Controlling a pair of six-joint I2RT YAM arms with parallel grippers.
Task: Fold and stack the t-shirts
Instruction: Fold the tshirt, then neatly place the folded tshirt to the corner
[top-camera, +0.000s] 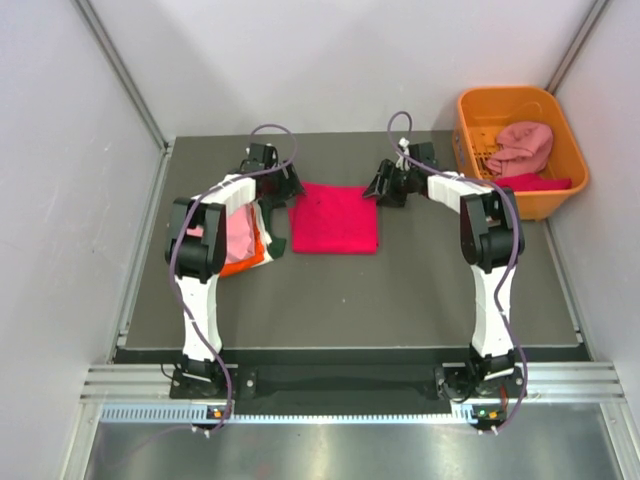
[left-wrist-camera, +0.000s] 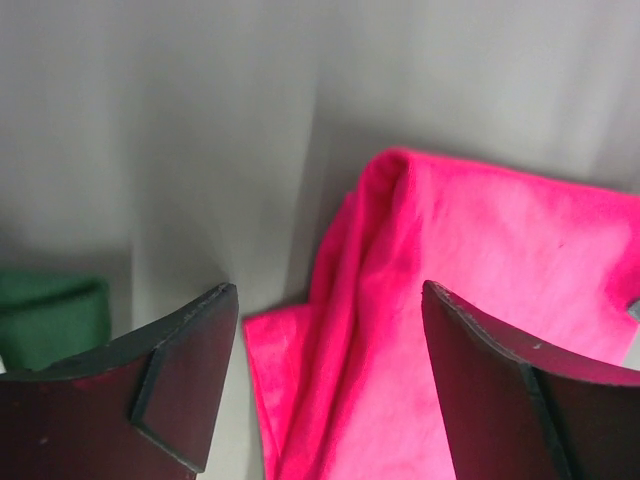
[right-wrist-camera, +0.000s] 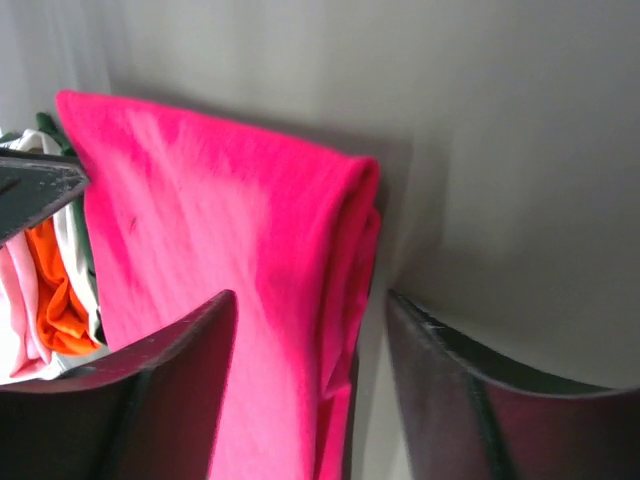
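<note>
A crimson-pink t-shirt (top-camera: 333, 218) lies folded into a rectangle on the dark table. My left gripper (top-camera: 281, 187) is at its far left corner, and my right gripper (top-camera: 384, 186) is at its far right corner. In the left wrist view the left gripper (left-wrist-camera: 330, 295) stands open, its fingers (left-wrist-camera: 190, 370) straddling the shirt's layered left edge (left-wrist-camera: 330, 380). In the right wrist view the right gripper (right-wrist-camera: 312, 300) is open too, around the shirt's folded right edge (right-wrist-camera: 350, 250). Neither jaw pair is pressing the cloth. A stack of folded t-shirts (top-camera: 243, 245) in light pink, white and orange lies under the left arm.
An orange plastic basket (top-camera: 505, 92) stands at the back right, holding a dusty pink shirt (top-camera: 522, 147) and a crimson one (top-camera: 542, 182). A dark green cloth (left-wrist-camera: 50, 315) shows left of the left fingers. Grey walls enclose the table on three sides.
</note>
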